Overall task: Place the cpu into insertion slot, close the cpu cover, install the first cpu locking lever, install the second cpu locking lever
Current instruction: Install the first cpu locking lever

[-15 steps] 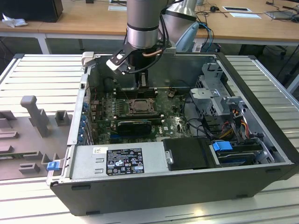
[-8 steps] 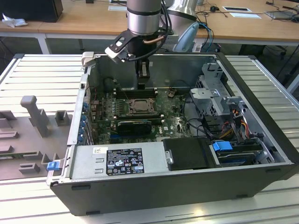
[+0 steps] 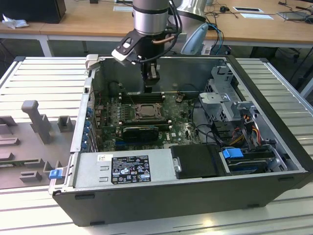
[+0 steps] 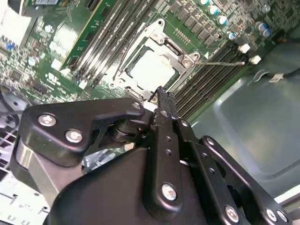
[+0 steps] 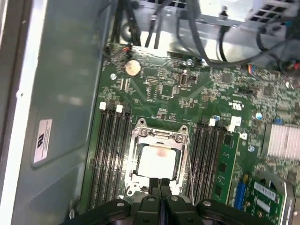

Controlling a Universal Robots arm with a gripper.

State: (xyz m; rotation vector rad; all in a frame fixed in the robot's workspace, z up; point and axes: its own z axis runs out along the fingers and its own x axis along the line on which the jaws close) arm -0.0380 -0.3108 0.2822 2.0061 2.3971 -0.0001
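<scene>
My fingers are pressed together with nothing between them. In the exterior view my gripper [image 3: 150, 87] hangs inside the open computer case [image 3: 195, 200], low over the motherboard [image 3: 183, 128] and just beyond the far edge of the insertion slot [image 3: 145, 111]. I cannot tell whether my tips touch anything there.

In the first wrist view the closed fingertips [image 5: 160, 182] meet right at one edge of the socket. The cpu [image 5: 157, 161] lies flat in the recess, its pale metal face up. The cpu cover [image 5: 159, 137] is down around it, its dull frame bordering the chip on all sides. A thin wire locking lever [image 5: 189, 168] runs along one side of the frame; whether it is hooked down I cannot make out. In the second wrist view a second thin lever [image 4: 220, 63] stretches away from a corner of the cover, out across the black memory slots [image 4: 206, 77].

Rows of those slots flank the socket on both sides. A round coin battery [image 5: 132, 67] sits further up the green board. The case rests on a slatted metal table [image 3: 39, 78], with its grey power supply [image 3: 122, 169] at the near side.
</scene>
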